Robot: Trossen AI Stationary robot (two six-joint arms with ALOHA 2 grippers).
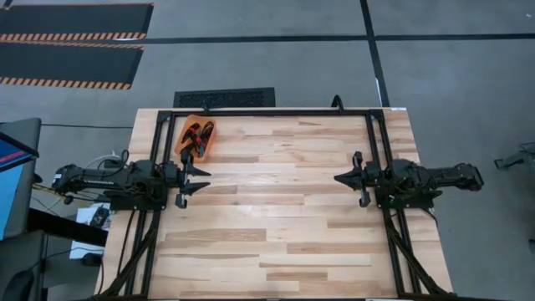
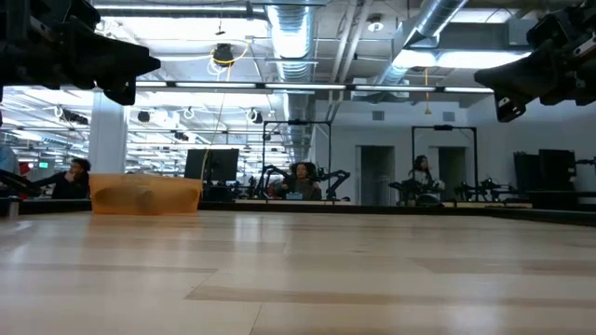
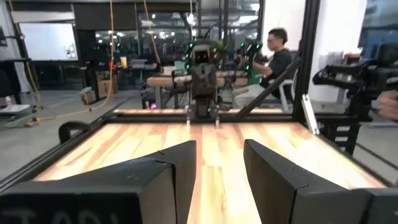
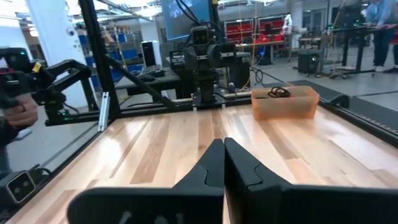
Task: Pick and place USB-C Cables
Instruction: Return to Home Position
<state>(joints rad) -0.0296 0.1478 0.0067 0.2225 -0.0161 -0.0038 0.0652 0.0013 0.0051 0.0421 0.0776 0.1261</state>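
Note:
The USB-C cables [image 1: 196, 136] lie bundled in an orange bin [image 1: 208, 144] at the table's far left; black and red coils show, and the colours of the rest cannot be told. In the right wrist view a black coil [image 4: 278, 93] peeks over the translucent bin wall [image 4: 285, 106]. My left gripper [image 1: 203, 178] hovers open just on the near side of the bin, pointing toward the table's right, fingers apart [image 3: 219, 144]. My right gripper [image 1: 338, 178] hovers shut above the right half of the table, pointing left [image 4: 221, 142]. Both are raised off the table and hold nothing.
The light wooden tabletop [image 1: 276, 226] is framed by black rails [image 1: 267, 112] along the far edge and both sides. The bin also shows in the low view [image 2: 146, 195] at far left. People and other robot stations are in the room beyond the table.

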